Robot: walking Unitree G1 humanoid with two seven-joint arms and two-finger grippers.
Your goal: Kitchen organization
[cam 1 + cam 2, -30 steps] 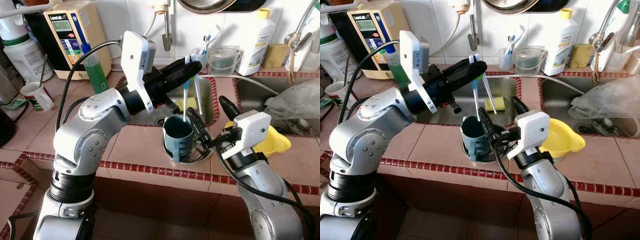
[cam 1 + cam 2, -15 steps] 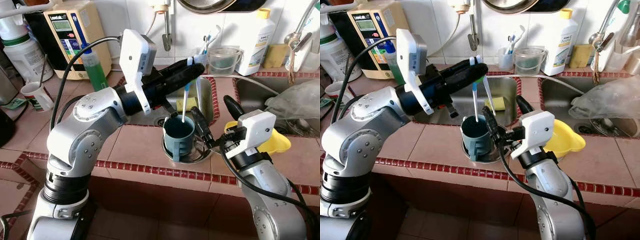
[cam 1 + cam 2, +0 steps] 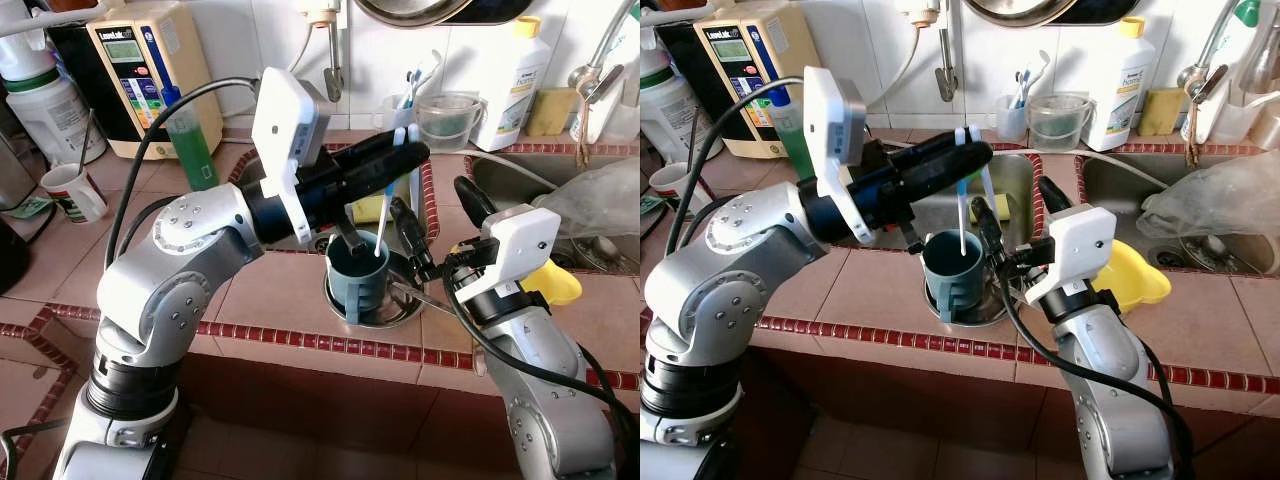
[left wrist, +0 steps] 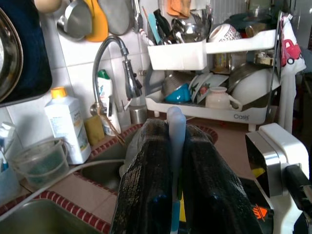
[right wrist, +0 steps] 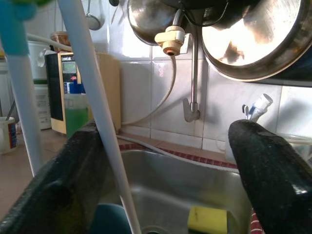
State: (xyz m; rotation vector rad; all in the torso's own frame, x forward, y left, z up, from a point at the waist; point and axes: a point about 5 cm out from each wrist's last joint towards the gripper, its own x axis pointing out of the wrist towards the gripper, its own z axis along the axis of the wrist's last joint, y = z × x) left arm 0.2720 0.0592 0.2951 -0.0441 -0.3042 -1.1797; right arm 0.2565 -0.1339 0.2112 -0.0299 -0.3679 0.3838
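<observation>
My left gripper (image 3: 405, 152) is shut on a blue-and-white toothbrush (image 3: 384, 215) whose lower end reaches into the teal cup (image 3: 355, 278). A second white toothbrush (image 3: 413, 190) slants down from the same grip, outside the cup. The cup stands on a round metal dish (image 3: 392, 312) on the tiled counter in front of the sink. My right gripper (image 3: 430, 197) is open just right of the cup, not touching it. In the left wrist view the fingers (image 4: 146, 185) pinch the pale blue handle (image 4: 175, 126). In the right wrist view one handle crosses in front of the left finger and the other is at the far left.
A steel sink (image 3: 300, 232) with a yellow sponge (image 3: 372, 210) lies behind the cup. A yellow bowl (image 3: 558, 285) sits right of my right arm. Along the back stand a green soap bottle (image 3: 190, 140), a clear tub (image 3: 447, 120) and a white bottle (image 3: 512, 85). A white mug (image 3: 75, 190) stands at the left.
My left gripper has moved right with the blue-and-white toothbrush. My right gripper has risen and drawn back from the cup's side.
</observation>
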